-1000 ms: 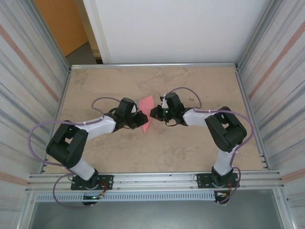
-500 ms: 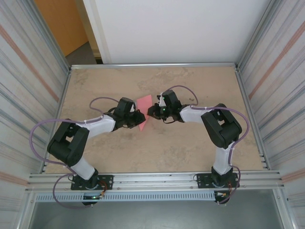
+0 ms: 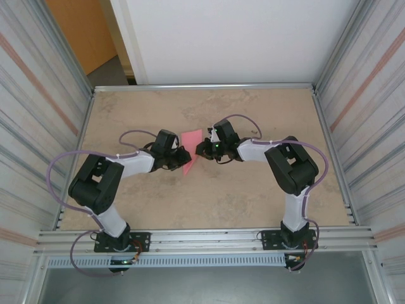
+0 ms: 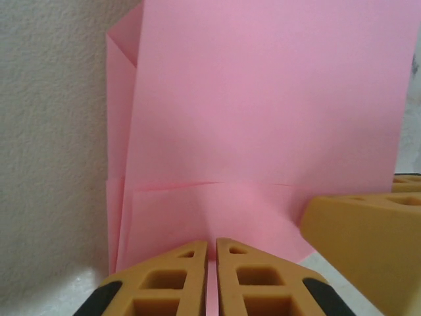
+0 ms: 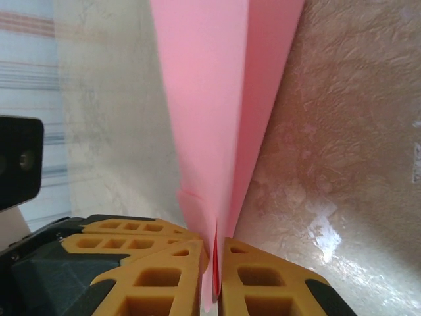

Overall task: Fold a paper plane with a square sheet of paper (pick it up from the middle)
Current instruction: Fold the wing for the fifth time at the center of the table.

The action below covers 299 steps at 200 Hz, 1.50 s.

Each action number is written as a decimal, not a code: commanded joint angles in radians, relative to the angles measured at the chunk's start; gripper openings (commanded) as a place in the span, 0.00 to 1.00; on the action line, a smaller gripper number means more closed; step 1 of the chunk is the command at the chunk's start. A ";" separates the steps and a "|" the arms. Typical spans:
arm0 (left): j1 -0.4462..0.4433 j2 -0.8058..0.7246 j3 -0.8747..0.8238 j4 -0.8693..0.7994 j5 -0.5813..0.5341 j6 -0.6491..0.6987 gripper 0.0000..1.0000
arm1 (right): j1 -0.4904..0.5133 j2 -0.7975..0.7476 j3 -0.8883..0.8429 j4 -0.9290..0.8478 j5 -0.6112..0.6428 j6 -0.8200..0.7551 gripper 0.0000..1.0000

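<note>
Quick count: one pink sheet of paper (image 3: 192,137), part-folded with creases showing, sits mid-table (image 3: 253,196) between two arms. Left gripper (image 4: 212,246) pinched tight on sheet's near edge. Right gripper (image 5: 217,241) same deal, clamped on folded edge. Yellow fingers (image 4: 164,283) on both.

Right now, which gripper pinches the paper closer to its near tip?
The left gripper: it clamps the pink paper closer to the arm bases than the right gripper does.
</note>
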State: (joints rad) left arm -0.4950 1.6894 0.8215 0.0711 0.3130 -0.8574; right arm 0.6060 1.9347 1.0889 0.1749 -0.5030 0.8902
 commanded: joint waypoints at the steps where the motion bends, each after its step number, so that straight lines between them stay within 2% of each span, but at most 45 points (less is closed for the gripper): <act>1: 0.014 0.015 0.033 -0.021 -0.006 0.029 0.12 | -0.006 0.022 0.033 -0.020 -0.027 0.012 0.14; 38: 0.029 0.005 0.026 0.004 -0.006 0.039 0.12 | -0.008 0.034 0.053 -0.039 -0.034 0.010 0.14; 78: 0.033 -0.022 0.019 0.023 -0.020 0.062 0.17 | -0.008 0.054 0.088 -0.064 -0.038 0.000 0.15; 121: 0.052 -0.029 0.009 0.061 -0.006 0.069 0.20 | -0.008 0.076 0.123 -0.094 -0.032 -0.007 0.11; 188: 0.061 -0.074 0.000 0.052 -0.035 0.082 0.20 | -0.008 0.084 0.124 -0.065 -0.059 -0.013 0.07; 273: 0.088 -0.003 0.016 0.019 -0.086 0.074 0.16 | -0.005 0.094 0.131 -0.069 -0.071 -0.017 0.06; 299: 0.090 0.028 0.019 0.004 -0.091 0.067 0.14 | -0.005 0.089 0.134 -0.075 -0.068 -0.020 0.08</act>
State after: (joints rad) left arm -0.4114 1.6859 0.8291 0.1043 0.2516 -0.7975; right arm 0.6018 2.0109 1.1915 0.1040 -0.5549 0.8860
